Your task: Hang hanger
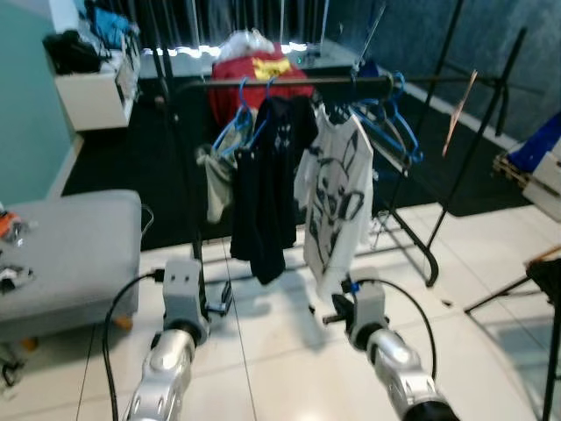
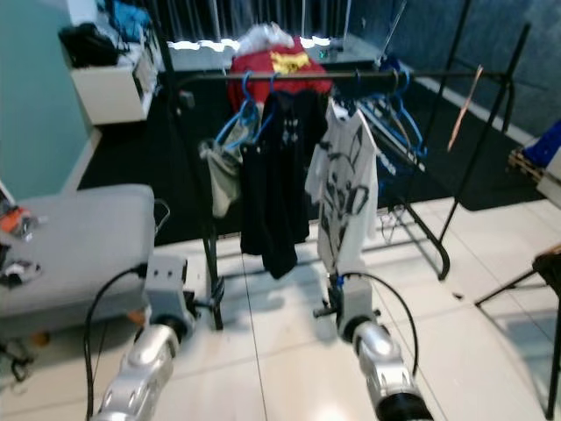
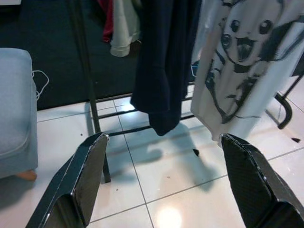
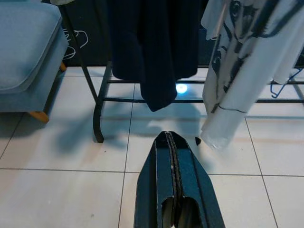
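Observation:
A black clothes rail (image 1: 289, 85) stands ahead of me on the tiled floor. On it hang a dark garment (image 1: 267, 184), a white printed T-shirt (image 1: 337, 193) and a beige garment (image 1: 217, 180), the dark and beige ones on blue hangers. Bare blue hangers (image 1: 396, 123) hang at the rail's right end. Both silver arms reach forward low, short of the rack. My left gripper (image 3: 165, 138) is open with nothing between its fingers, facing the dark garment (image 3: 164, 61). My right gripper (image 4: 168, 137) is shut and holds nothing, pointing at the floor below the T-shirt (image 4: 247, 61).
A grey cushioned seat (image 1: 70, 246) stands at the left, close to the rack's left post (image 3: 88, 80). The rack's black foot (image 1: 429, 263) sticks out at the right. Black stand legs (image 1: 500, 298) cross the floor at far right. A white shelf (image 1: 92, 92) is at the back left.

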`<state>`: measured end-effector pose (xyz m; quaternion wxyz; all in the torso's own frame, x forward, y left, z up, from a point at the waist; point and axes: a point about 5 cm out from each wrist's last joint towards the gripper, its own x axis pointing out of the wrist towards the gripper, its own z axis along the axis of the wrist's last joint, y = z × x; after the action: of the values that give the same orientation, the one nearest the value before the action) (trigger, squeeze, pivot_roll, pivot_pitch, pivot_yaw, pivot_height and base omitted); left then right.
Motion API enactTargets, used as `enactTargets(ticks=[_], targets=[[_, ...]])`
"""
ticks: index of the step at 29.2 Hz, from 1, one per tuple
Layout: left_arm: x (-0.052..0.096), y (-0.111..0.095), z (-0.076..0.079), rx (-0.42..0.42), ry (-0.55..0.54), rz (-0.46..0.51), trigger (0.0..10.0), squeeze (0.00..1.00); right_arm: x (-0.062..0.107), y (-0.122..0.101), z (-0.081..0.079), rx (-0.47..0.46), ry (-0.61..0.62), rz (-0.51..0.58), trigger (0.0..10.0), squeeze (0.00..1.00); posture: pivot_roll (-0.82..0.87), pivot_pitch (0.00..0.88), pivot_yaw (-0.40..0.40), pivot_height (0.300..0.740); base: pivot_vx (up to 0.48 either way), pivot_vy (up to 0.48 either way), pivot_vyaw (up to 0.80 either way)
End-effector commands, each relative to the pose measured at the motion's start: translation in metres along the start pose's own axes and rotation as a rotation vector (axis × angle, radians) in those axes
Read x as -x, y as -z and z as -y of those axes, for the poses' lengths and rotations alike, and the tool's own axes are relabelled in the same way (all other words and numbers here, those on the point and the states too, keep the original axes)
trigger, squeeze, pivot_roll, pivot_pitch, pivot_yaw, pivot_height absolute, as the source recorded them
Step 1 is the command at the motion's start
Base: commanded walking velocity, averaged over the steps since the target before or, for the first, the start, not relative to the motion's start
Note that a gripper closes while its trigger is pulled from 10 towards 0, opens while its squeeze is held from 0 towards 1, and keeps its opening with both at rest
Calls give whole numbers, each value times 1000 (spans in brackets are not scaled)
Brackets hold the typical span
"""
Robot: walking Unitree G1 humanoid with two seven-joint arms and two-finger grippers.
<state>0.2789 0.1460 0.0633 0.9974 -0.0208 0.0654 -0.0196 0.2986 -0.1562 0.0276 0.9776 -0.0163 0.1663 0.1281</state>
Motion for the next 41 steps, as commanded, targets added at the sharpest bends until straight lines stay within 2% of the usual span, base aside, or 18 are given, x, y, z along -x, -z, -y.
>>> enactTargets(ticks=[1,16,22,31,34,36,37,39,40,41], targets=[[3,5,-4,9,-16,-24,10000,0,0,3,-6,-15,-14,-2,10000,0,-26,9,-30,740,334,0,0],[3,9,-4,-11,11,-53,10000,0,-1,2,-8,-4,-24,8,10000,0,-37,0,-21,740,335,0,0],[2,9,-3,-8,14,-53,10000,0,-2,-3,-13,39,-73,34,10000,0,-40,0,-20,740,335,0,0],[0,9,-3,-10,20,-49,10000,0,-4,-8,-19,92,-121,54,10000,0,-42,0,-17,740,330,0,794],[2,6,-6,-19,12,-36,10000,0,-4,-14,-20,114,-137,87,10000,0,-43,0,-15,740,322,0,800],[4,-3,-22,1,-58,12,10000,0,-4,-28,-19,97,-136,167,10000,0,-42,0,-17,740,326,0,0],[4,-3,-22,1,-58,12,10000,0,-4,-28,-19,97,-136,167,10000,0,-42,0,-17,740,326,0,0],[6,-8,-37,7,-110,33,10000,0,-4,-40,-17,107,-128,234,10000,0,-35,0,-23,740,319,0,0],[6,-9,-41,1,-117,34,10000,0,-4,-47,-17,120,-126,279,10000,0,-31,0,-26,740,319,0,0],[6,-9,-41,1,-117,34,10000,0,-4,-47,-17,120,-126,279,10000,0,-31,0,-26,740,319,0,0]])
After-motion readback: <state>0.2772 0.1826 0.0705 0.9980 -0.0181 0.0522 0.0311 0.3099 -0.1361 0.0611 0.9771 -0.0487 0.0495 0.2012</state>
